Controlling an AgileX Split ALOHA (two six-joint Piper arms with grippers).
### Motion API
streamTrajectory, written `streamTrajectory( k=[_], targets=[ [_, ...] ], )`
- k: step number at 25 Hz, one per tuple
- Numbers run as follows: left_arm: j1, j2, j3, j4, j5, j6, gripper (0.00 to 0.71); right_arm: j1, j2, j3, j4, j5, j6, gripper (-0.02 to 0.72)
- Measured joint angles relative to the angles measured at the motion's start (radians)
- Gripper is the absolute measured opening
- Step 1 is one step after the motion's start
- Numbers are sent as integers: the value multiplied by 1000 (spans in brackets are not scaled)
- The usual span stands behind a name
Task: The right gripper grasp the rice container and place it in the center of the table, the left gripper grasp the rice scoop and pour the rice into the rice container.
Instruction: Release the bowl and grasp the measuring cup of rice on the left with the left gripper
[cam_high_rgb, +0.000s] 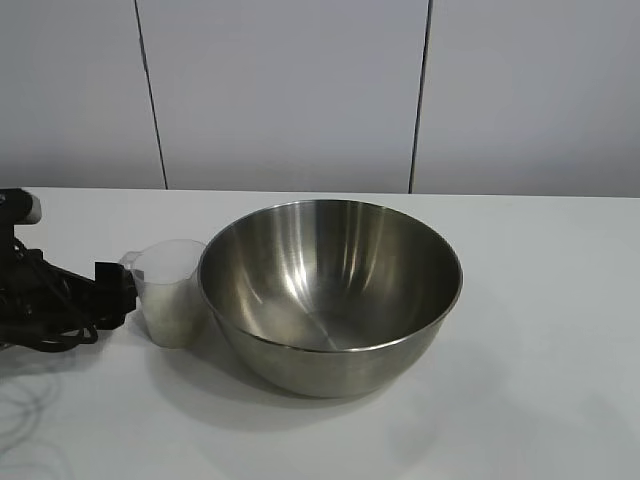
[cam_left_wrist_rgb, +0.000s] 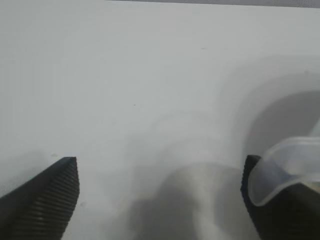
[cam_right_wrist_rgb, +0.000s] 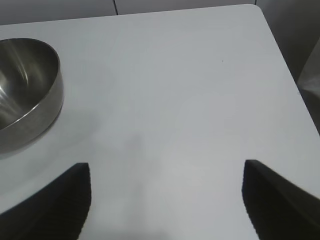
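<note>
Beside the tips of the left gripper (cam_high_rgb: 118, 290), the rice scoop (cam_high_rgb: 170, 292) stands upright on the table (cam_high_rgb: 540, 330), its handle side turned toward the fingers and its far side just beside the rice container (cam_high_rgb: 330, 290), which sits near the middle of the tabletop. Rice (cam_high_rgb: 172, 312) shows as a pale mass through the cup's cloudy wall, though its level is hard to make out. From the left wrist view the two ribbed fingers (cam_left_wrist_rgb: 47, 200) stand wide apart with bare table between them; a curved piece of the clear scoop (cam_left_wrist_rgb: 285, 170) overlaps one fingertip, but whether it touches that finger cannot be told, and most of the cup is cut off at the edge. From outside, the left arm is half out of view, its cables bunched behind the gripper. The right gripper (cam_right_wrist_rgb: 167, 200) appears only in its own wrist view, fingers spread wide over bare table, holding nothing, the steel bowl (cam_right_wrist_rgb: 27, 90) well off to one side and partly cropped.
</note>
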Motion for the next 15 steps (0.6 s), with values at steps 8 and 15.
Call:
streamTrajectory(
  k=[8, 15],
  targets=[
    [0, -9, -8, 6, 0, 84, 368, 0, 0, 0, 0, 0, 0, 567],
    [0, -11, -8, 7, 0, 101, 26, 0, 0, 0, 0, 0, 0, 567]
  ],
)
